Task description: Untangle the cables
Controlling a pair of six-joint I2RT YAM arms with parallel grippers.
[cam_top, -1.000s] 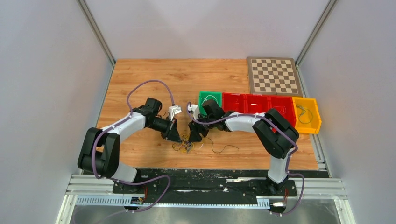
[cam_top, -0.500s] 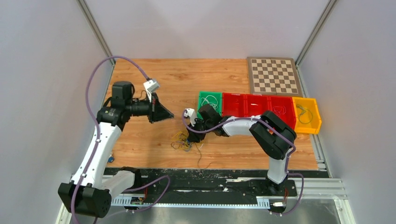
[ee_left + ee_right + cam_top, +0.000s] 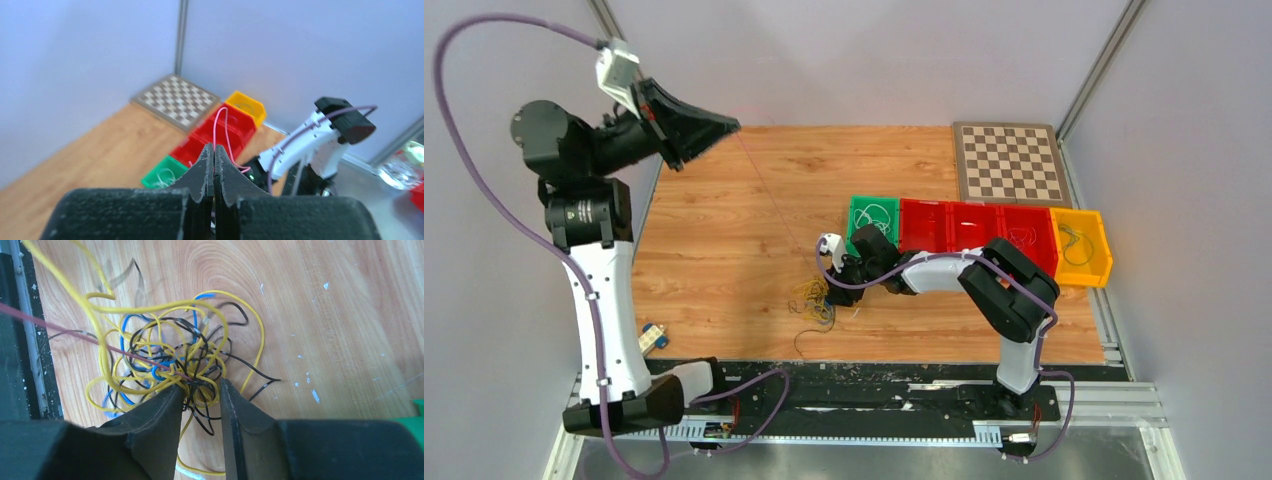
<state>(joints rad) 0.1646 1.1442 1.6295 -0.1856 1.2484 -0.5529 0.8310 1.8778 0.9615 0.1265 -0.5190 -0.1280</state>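
While aloft, left fingers [image 3: 202, 172] tight on a pink wire [image 3: 214, 132]; right fingers [image 3: 155, 415] snug around the cables [image 3: 165, 355].

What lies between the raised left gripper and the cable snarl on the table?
One thin red wire, stretched from the left gripper to the snarl; below it only bare table. It shows faintly in the top view.

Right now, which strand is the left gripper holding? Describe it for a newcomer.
On the wooden table, the right gripper pinches a snarl of cables near the front edge. One red wire runs taut from it up to the raised left gripper. It alone is red and straight; the rest are yellow, blue and black loops.
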